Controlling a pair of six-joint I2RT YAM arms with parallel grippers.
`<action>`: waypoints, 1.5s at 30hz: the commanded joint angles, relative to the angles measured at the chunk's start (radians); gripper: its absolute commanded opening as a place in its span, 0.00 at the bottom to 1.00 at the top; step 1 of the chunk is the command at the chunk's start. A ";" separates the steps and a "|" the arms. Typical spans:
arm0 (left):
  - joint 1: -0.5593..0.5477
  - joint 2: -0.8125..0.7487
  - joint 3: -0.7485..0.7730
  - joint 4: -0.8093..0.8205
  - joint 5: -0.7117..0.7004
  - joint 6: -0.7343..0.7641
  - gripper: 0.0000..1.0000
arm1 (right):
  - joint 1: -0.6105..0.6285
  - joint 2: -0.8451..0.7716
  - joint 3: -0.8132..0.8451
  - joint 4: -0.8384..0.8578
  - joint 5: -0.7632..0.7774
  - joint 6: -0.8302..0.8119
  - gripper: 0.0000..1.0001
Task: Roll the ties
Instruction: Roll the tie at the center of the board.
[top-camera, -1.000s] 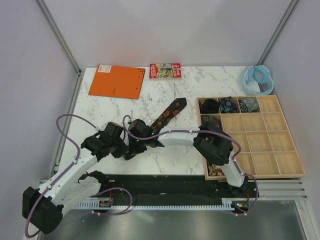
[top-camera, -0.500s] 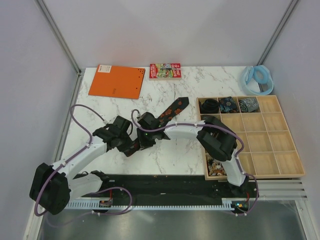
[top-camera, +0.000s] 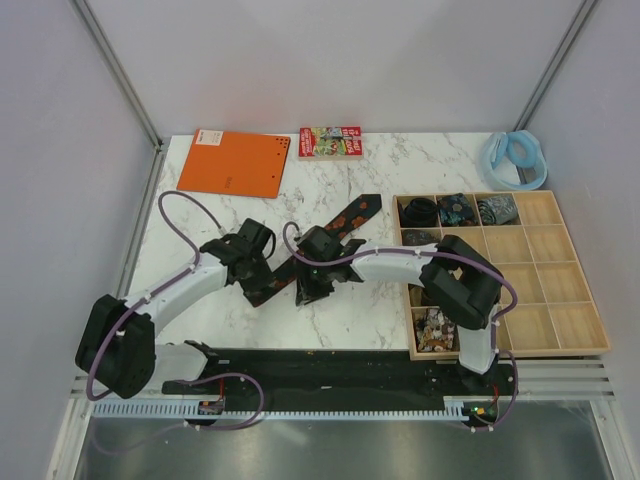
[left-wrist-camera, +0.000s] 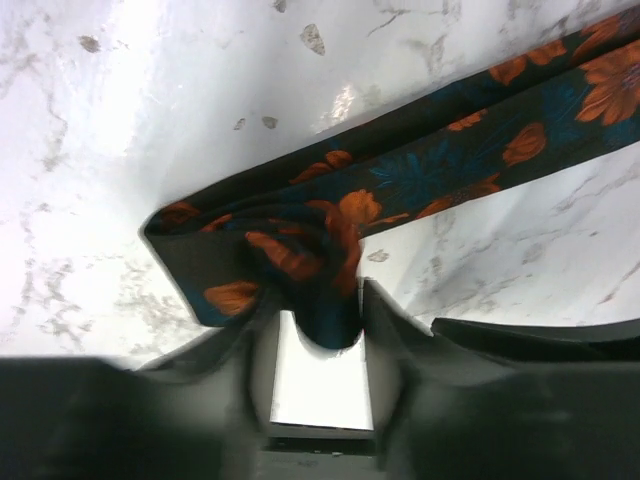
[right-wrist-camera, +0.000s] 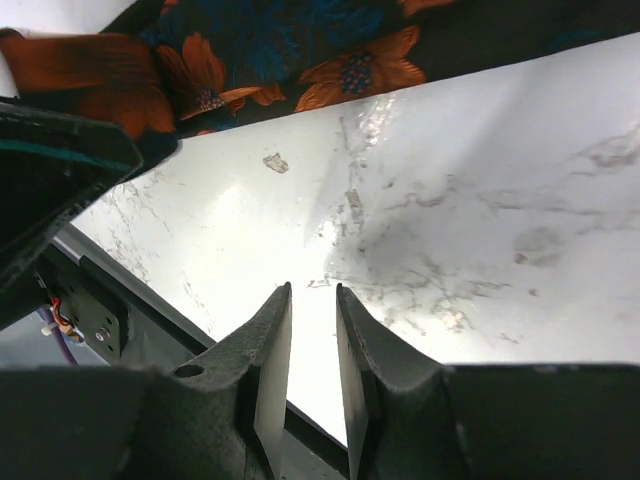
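Tie (left-wrist-camera: 420, 165) is black with orange-red flowers and teal leaves, table (top-camera: 420, 170) is white marble with grey veins, notebook (top-camera: 235, 163) is just plain orange.

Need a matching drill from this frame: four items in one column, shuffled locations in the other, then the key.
Items
1. flowered tie
2. orange notebook
3. pale blue ring
4. coiled ties

Places
A. far right corner of the table
B. in compartments of the wooden tray
C. far left corner of the table
D. lying slantwise across the middle of the table

Pairs: 1-D, 2-C, 3-A, 4-B
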 joint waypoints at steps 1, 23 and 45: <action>-0.002 0.026 0.065 0.020 0.013 0.063 0.55 | -0.037 -0.088 -0.021 0.005 -0.005 -0.031 0.33; 0.086 -0.306 0.051 -0.087 0.057 0.068 0.66 | -0.086 -0.071 0.169 0.003 -0.121 0.018 0.45; 0.238 -0.523 -0.205 -0.029 0.175 0.028 0.66 | -0.065 0.215 0.363 0.054 -0.261 0.021 0.52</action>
